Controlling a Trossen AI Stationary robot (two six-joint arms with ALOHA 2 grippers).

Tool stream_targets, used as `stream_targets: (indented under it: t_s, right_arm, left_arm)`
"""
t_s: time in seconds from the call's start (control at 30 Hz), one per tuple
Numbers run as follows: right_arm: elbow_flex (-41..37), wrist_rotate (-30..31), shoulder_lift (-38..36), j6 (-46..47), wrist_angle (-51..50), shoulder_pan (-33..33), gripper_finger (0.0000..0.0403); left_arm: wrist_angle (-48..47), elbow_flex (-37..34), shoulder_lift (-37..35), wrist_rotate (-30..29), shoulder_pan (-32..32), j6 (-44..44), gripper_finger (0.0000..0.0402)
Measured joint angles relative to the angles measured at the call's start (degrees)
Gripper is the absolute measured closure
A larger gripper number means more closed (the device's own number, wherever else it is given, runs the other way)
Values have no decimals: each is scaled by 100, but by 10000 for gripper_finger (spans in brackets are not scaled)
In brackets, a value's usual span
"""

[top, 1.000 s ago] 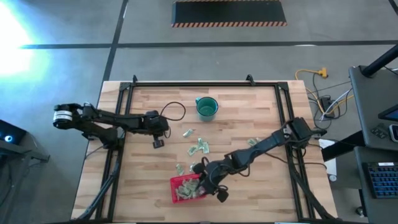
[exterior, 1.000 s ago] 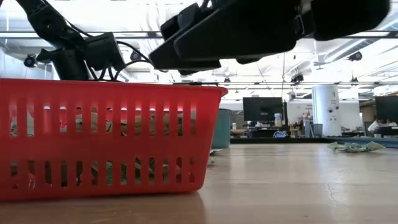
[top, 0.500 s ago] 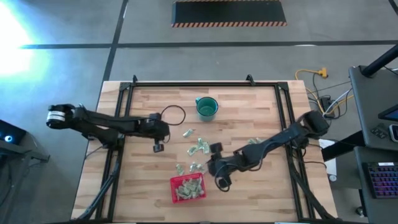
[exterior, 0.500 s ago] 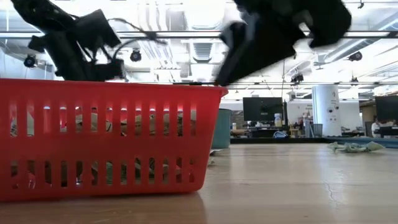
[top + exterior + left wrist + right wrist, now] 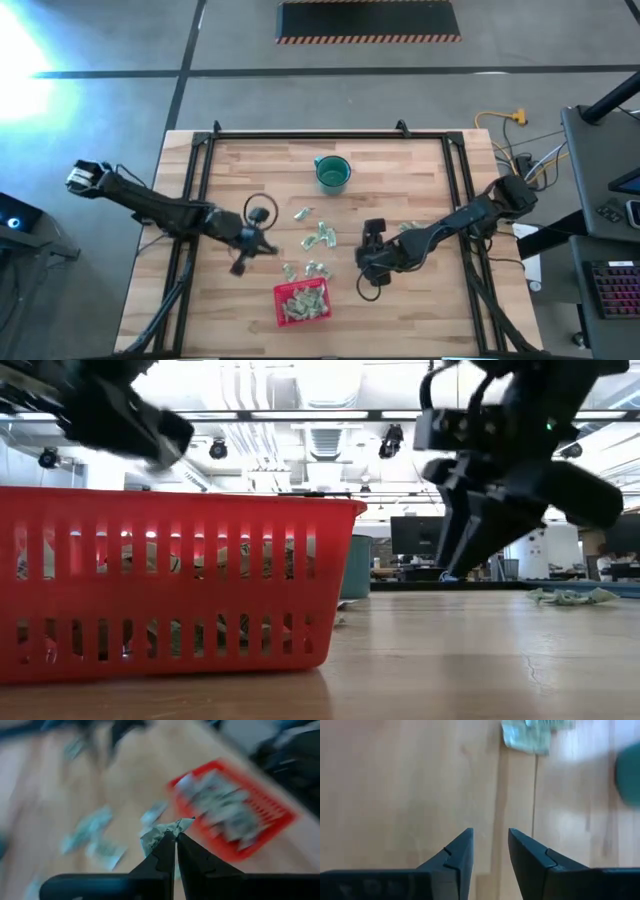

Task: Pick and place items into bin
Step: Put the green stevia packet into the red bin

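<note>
The red bin (image 5: 302, 303) stands near the table's near edge and holds several pale green packets (image 5: 300, 298); it fills the left of the low view (image 5: 170, 585). Loose packets lie on the wood beyond it (image 5: 320, 235), (image 5: 302, 213), (image 5: 408, 228). My left gripper (image 5: 243, 262) is to the left of the bin and is shut on a packet (image 5: 161, 831). My right gripper (image 5: 368, 264) hovers to the right of the bin. It is open over bare wood (image 5: 491, 837) and holds nothing. My left gripper pinches a crumpled pale green packet (image 5: 167, 827) between its two fingertips. The packet sticks out beyond the tips. The fingers slant downward toward the table. The packet is lifted clear of the wood, with the bin (image 5: 235, 810) showing beyond it.
A round teal cup (image 5: 332, 173) stands near the far edge, behind the loose packets. Black rails run along the table's left and right sides (image 5: 195, 200). One packet (image 5: 575, 596) lies far right in the low view. Bare wood stretches to the right of the bin.
My left gripper has moved from the table's left middle toward the near edge, closer to the bin. My right gripper has drawn back from beside the bin's right wall, toward the far edge and the right.
</note>
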Motion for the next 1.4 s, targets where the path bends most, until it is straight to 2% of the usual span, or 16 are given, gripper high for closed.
stream_targets:
  t_s: [0.3,0.43,0.7,0.93,1.07,1.2,1.4]
  right_arm:
    - [-442,574,-587,1136,-953,-157,313]
    - [-781,736,-1050,1583,-1073,-155,321]
    - [-1655,740,-2013,2503,-1006,-157,321]
    - [-2155,731,-2632,3058,-830,-157,287]
    - [-2302,727,-2754,3158,-787,-157,261]
    - [-2384,722,-2809,3163,-687,-157,241]
    - [-2442,714,-2829,3161,-735,-157,222]
  left_arm:
    - [1169,151,609,664,-919,827,401]
    - [1506,269,1037,930,-1006,1055,401]
    - [1393,993,2266,1031,-997,1131,401]
    - [-24,2095,3194,1029,-993,759,401]
    - [-894,2691,3752,748,-993,537,401]
    - [-1440,3167,4170,607,-993,499,401]
    - [-1566,3529,4397,592,-991,331,402]
